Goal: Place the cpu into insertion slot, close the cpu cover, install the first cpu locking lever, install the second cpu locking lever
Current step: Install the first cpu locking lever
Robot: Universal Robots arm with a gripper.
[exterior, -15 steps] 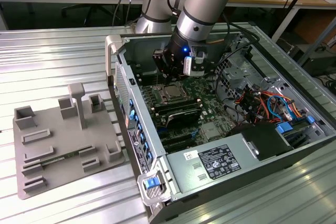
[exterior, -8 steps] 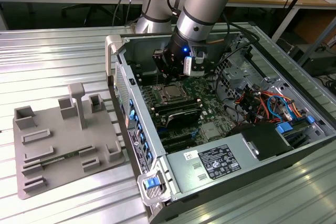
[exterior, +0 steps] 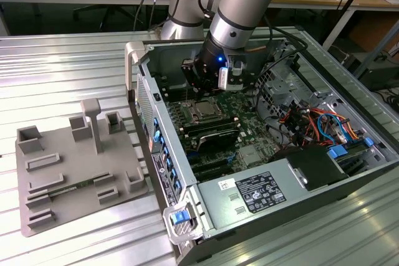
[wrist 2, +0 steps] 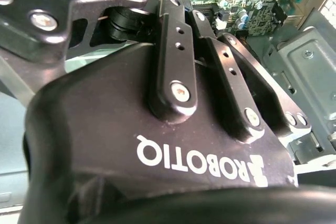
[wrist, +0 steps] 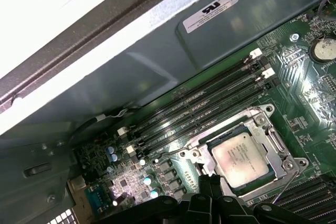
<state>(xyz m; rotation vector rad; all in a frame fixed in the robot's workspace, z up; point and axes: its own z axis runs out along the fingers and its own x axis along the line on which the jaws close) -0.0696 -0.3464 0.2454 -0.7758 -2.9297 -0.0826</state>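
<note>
Presently the open computer case (exterior: 171, 60) fills the middle and right of the exterior view, with the arm reaching in from the upper centre of the frame. The green board (exterior: 249, 113) lies flat on the case floor.

Gripper (exterior: 199, 90): hangs over the board just above frame centre. In the first wrist view the gripper (wrist: 209, 183) has its fingertips drawn together, with nothing seen between them.

Insertion slot (wrist: 185, 154): its silver rim sits just beside the fingertips. The cpu cover (wrist: 275, 145) appears to lie flat over it, judged closed. The cpu (wrist: 240, 158) is seated inside, its metal face showing through the window. A thin wire rod (wrist: 286, 186) crosses the far corner of the socket (taken to be a locking lever; whether it is latched cannot be told).

Step in hand, as judged: lever work, since chip and cover look to be in place. To do it well, contact should fall on the lever alone, pressed down and then sideways under its hook with steady force. Keep off the chip face and the long memory slots (wrist: 210, 106).

Relative position: in the exterior view the cpu (exterior: 204, 112) lies directly below the gripper, near but apart.
</note>
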